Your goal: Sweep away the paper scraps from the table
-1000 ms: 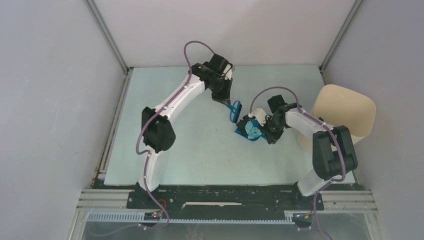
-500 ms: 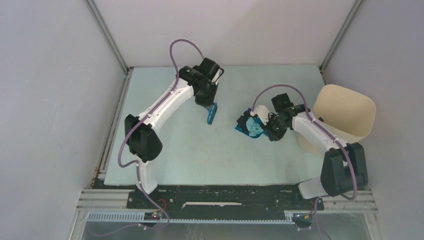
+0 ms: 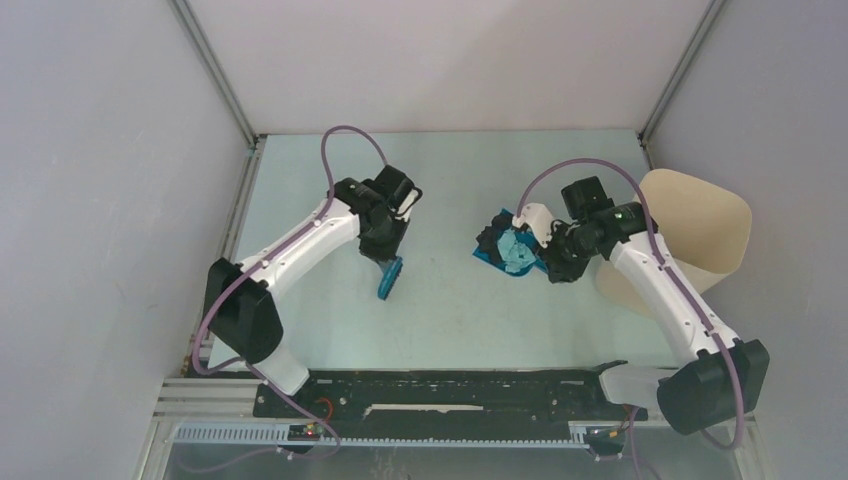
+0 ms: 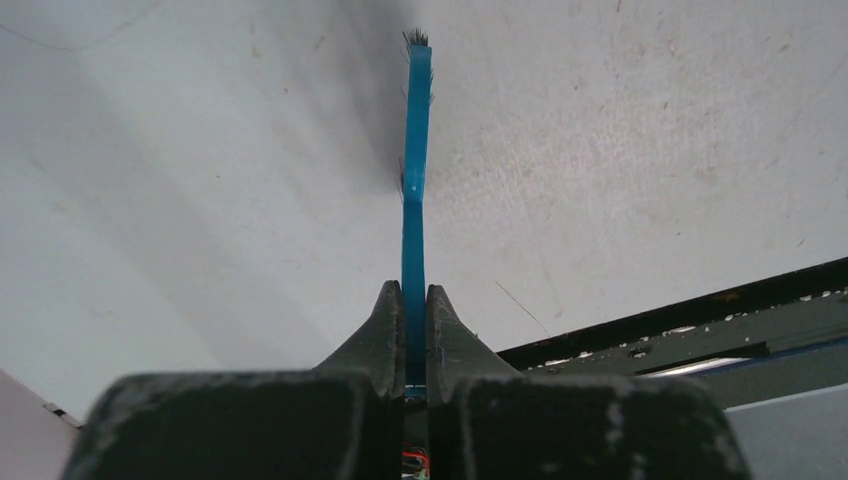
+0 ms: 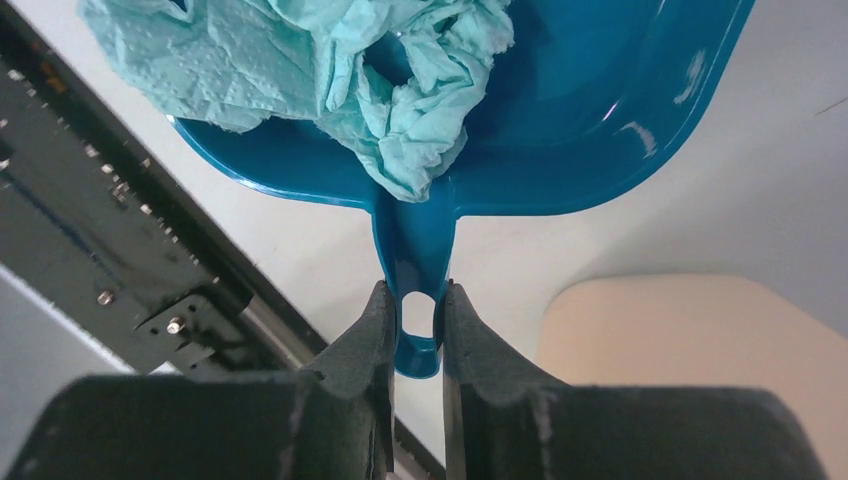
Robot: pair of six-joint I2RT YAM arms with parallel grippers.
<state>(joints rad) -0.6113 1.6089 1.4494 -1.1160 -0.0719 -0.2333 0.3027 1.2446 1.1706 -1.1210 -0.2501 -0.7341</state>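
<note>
Light blue and dark paper scraps (image 3: 515,250) lie heaped in a blue dustpan (image 3: 490,258) over the right part of the pale table (image 3: 450,310). My right gripper (image 3: 553,255) is shut on the dustpan's handle. In the right wrist view the fingers clamp the looped handle end at the gripper (image 5: 410,290), and crumpled scraps (image 5: 400,110) fill the dustpan (image 5: 600,120). My left gripper (image 3: 385,250) is shut on a blue hand brush (image 3: 390,277), which points toward the near edge. In the left wrist view the brush (image 4: 415,150) sticks out edge-on from the gripper (image 4: 407,290).
A tall beige bin (image 3: 700,225) stands at the table's right edge, just right of the dustpan, and shows under the right gripper as the bin (image 5: 700,340). Grey frame rails (image 3: 225,240) border the table, and white walls enclose it.
The left arm has carried the brush from the table's middle back toward the near left. The right arm has swung its elbow outward, and the dustpan has shifted slightly toward the bin.
</note>
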